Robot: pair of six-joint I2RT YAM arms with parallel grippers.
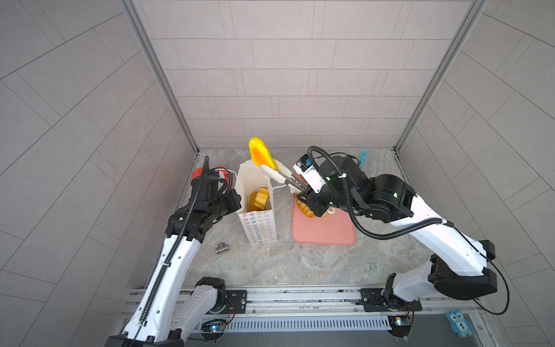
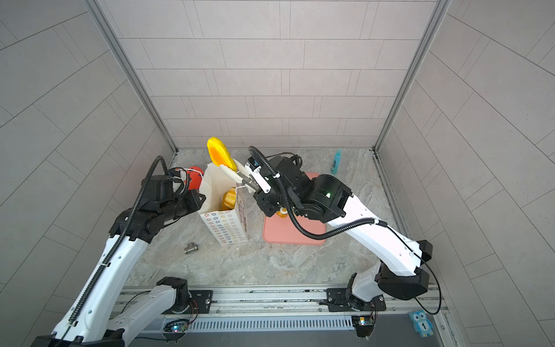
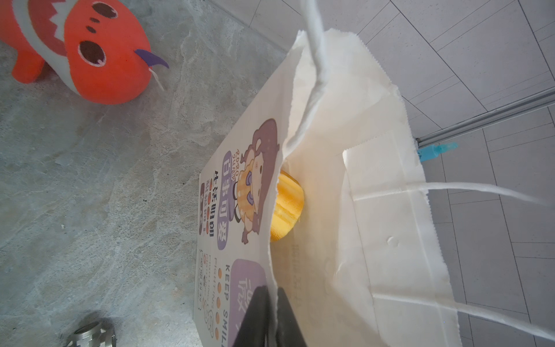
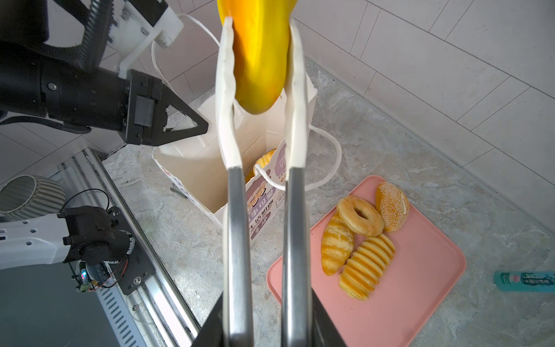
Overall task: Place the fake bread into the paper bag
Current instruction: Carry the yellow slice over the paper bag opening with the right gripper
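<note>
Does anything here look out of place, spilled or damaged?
Nothing is spilled or damaged. The paper bag stands upright, the left gripper pinching its rim. Only a red plush fish near the bag, a metal fitting and a teal bottle on the table seem stray.

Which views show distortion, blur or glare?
Both top views: wide-angle, but wall tile lines stay straight near the edges; light is even. Left wrist: cord handle near the lens and left end effector are soft, paper bag print sharp. Right wrist: glare streaks on the tongs, shiny highlight on the yellow bread, cropped at the frame edge.
</note>
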